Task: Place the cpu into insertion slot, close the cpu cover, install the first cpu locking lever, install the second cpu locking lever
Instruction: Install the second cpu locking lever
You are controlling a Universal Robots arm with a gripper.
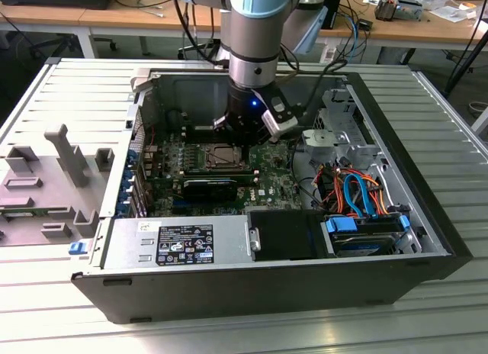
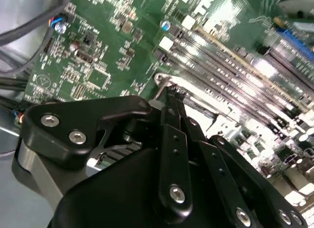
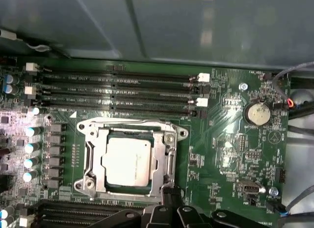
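The cpu (image 3: 126, 161), a silver-grey square chip, lies flat in the insertion slot (image 3: 87, 185) on the green board. The cpu cover (image 3: 165, 139), a silvery frame, is down around the chip. A thin metal locking lever (image 3: 174, 156) runs along one side of the cover. My gripper (image 3: 171, 189) has its black fingertips together at that lever's end, by the socket corner; I cannot tell whether they pinch it. In the second wrist view the gripper (image 2: 171, 93) tapers to a narrow tip at the same silvery corner. From outside, the gripper (image 1: 238, 136) hangs over the insertion slot (image 1: 221, 157) inside the case.
Long black memory slots (image 3: 117, 93) lie beside the socket, and a coin battery (image 3: 257, 112) sits further off. Inside the case are a black card (image 1: 210, 188), a power supply (image 1: 175, 243) and a drive bay with coloured cables (image 1: 358, 194). Grey fixtures (image 1: 46, 186) stand at the exterior view's left.
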